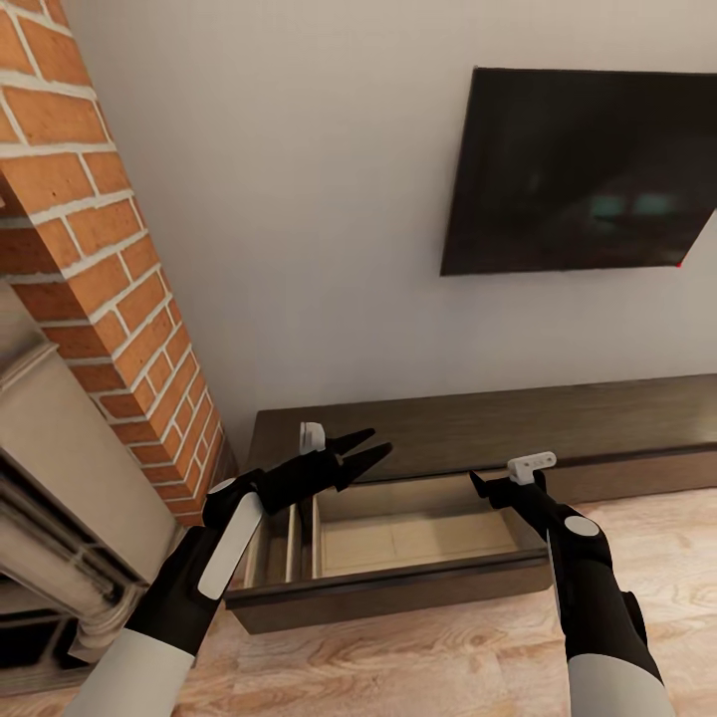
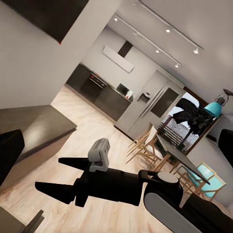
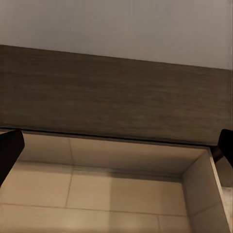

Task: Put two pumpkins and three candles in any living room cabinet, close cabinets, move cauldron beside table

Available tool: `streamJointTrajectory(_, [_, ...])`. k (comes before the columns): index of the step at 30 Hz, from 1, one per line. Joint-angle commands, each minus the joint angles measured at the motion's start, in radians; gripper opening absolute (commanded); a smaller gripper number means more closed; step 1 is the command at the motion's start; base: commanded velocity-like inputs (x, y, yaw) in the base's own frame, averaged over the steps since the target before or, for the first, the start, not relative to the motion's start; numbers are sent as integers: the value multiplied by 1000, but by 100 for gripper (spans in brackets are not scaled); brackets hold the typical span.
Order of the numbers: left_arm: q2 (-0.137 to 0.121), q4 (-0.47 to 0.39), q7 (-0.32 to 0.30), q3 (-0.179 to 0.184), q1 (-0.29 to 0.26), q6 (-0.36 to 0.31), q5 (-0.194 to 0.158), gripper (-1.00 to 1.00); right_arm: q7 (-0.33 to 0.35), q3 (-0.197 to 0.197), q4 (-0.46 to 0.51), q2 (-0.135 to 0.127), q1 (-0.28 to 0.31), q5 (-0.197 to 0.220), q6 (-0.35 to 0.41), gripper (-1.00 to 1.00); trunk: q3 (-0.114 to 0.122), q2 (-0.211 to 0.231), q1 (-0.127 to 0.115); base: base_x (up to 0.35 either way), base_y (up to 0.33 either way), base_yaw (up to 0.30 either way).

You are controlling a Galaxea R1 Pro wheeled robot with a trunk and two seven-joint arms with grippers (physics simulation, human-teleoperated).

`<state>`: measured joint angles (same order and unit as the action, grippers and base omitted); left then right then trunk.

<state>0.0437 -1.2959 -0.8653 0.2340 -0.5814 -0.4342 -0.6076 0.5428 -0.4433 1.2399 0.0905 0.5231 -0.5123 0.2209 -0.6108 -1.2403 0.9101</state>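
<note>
Both black arms reach forward and down, the left end effector (image 1: 360, 451) with its two fingers spread apart and empty, the right end effector (image 1: 485, 487) held lower and farther right, its fingertips (image 3: 9, 150) parted wide and gripping nothing.

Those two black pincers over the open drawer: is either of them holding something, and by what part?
Nothing is held. The left pincer is open and empty above the drawer; the right pincer is open too, with bare drawer floor between its fingertips.

A long, low dark-brown wood cabinet (image 1: 478, 430) stands on light wood-plank flooring (image 1: 438, 657), its tan-lined drawer (image 1: 418, 538) pulled open.
</note>
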Motion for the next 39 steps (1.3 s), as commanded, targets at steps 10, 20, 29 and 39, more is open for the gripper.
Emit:
streamJointTrajectory(10, [2,1,0,2,0,0,0,100,0,0,0,0,0,0,0,100,31,70,-38,0,0,0])
streamJointTrajectory(20, [2,0,0,2,0,0,0,100,0,0,0,0,0,0,0,100,63,140,-77,0,0,0])
streamJointTrajectory(29, [2,0,0,-1,0,0,0,100,-1,0,1,0,0,1,1,100,91,203,-111,0,0,0])
streamJointTrajectory(39, [-6,-1,0,-8,0,2,-1,100,-1,0,1,0,0,1,2,100,122,273,-150,0,0,0])
